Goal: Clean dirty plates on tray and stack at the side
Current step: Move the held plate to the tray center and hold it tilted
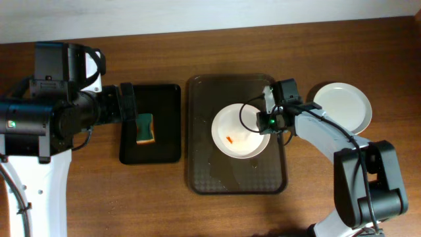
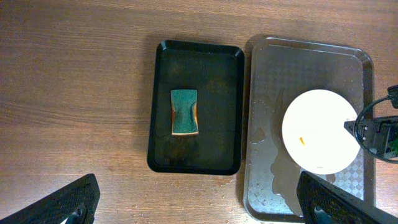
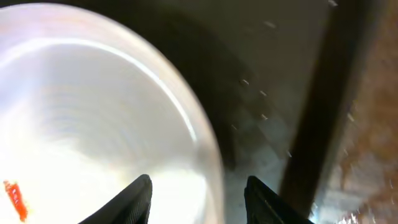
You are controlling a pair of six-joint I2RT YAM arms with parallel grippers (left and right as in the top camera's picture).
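Note:
A white plate [image 1: 235, 129] with a small orange smear [image 1: 229, 139] lies on the dark brown tray [image 1: 200, 164]. My right gripper [image 1: 266, 122] is at the plate's right rim. In the right wrist view the gripper [image 3: 199, 199] is open, with its fingers on either side of the plate's rim [image 3: 205, 143]; the smear [image 3: 13, 198] shows at the lower left. A second white plate [image 1: 342, 106], with no smear showing, lies on the table to the right of the tray. My left gripper [image 1: 126, 105] is open and empty above the black tray's left edge; its fingers [image 2: 199, 202] are spread wide.
A smaller black tray [image 1: 164, 148] to the left of the brown tray holds a green and orange sponge [image 1: 145, 128], also seen in the left wrist view [image 2: 184, 112]. Water films the brown tray [image 2: 267, 143]. The wall edge runs along the back of the table.

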